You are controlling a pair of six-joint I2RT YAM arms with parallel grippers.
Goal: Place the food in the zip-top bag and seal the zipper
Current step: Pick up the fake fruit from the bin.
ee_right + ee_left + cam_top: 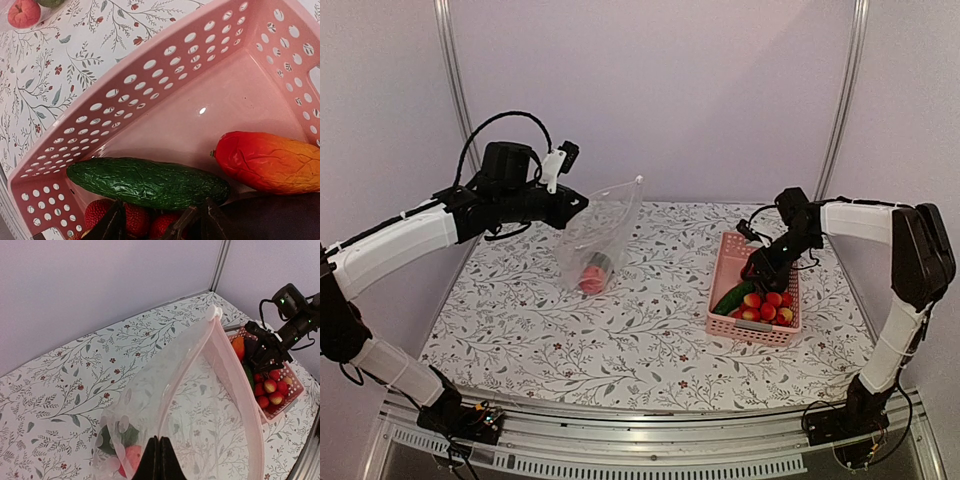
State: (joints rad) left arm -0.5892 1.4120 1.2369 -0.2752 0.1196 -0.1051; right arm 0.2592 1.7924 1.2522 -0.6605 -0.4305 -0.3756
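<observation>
My left gripper (582, 200) (159, 460) is shut on the near rim of the clear zip-top bag (605, 225) (200, 390) and holds it up with the mouth gaping. The zipper (240, 390) shows as a pale strip along the far lip. A red ball (592, 277) (131, 459) and a dark green round item (112, 440) lie at the bag's bottom. My right gripper (757, 268) (161, 225) is down in the basket, its jaws around the eggplant. A cucumber (145, 182), a pepper (272, 162) and a red-yellow fruit cluster lie beside it.
The pink slotted basket (725, 265) (150, 90) stands on the right of the floral tablecloth (620, 340). Metal frame posts (450, 70) rise at the back corners. The bag hangs left of centre, a hand's width from the basket.
</observation>
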